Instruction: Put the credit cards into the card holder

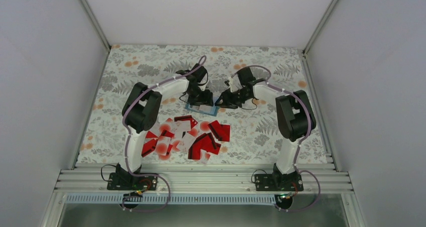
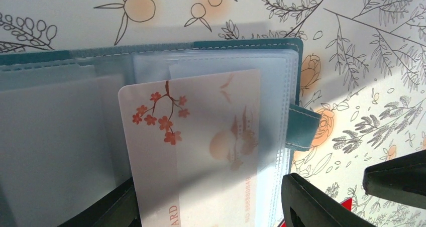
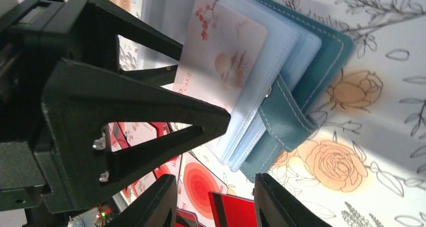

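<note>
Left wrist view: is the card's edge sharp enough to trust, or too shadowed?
Left wrist: the white blossom-printed card has a clear top edge, its lower part shadowed and soft. Right wrist: card edge crisp against the teal folding card holder, though the dark left pincer fills the left half.

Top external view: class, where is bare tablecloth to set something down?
Free: the far strip of tablecloth by the back wall, and the patch between the card pile and the right arm. Crowded: mid-table, where the left gripper and right gripper meet at the card holder.
</note>
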Robot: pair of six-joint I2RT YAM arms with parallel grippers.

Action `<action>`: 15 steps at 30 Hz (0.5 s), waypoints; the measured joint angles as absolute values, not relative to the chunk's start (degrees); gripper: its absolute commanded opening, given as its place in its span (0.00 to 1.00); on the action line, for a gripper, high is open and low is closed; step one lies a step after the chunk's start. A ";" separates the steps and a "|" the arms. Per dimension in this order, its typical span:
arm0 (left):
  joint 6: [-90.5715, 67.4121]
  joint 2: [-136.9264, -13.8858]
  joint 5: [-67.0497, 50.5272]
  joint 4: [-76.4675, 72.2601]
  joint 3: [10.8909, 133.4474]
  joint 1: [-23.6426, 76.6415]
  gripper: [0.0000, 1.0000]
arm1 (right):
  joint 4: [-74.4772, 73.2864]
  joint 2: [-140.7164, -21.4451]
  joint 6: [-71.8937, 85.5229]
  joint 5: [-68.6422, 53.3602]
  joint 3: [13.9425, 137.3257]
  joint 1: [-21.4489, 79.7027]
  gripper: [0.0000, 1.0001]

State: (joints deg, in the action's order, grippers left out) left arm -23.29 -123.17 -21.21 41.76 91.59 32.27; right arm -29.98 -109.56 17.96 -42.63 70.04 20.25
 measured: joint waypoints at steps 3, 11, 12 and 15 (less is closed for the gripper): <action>-23.05 -123.17 -20.69 42.09 91.64 32.27 0.65 | -27.73 -109.54 19.97 -43.35 69.84 20.23 0.35; -22.04 -123.37 -19.79 42.24 93.21 32.58 1.00 | -23.70 -109.67 24.21 -43.35 69.76 20.21 0.30; -22.06 -123.37 -19.64 42.15 93.21 32.53 1.00 | -23.35 -109.73 24.73 -43.46 69.73 20.16 0.30; -22.02 -123.37 -18.81 42.13 93.21 32.49 1.00 | -22.13 -110.45 25.56 -43.79 69.73 20.16 0.29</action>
State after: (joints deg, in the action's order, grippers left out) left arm -22.02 -123.37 -18.81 42.13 93.21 32.49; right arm -22.13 -110.45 25.56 -43.79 69.73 20.16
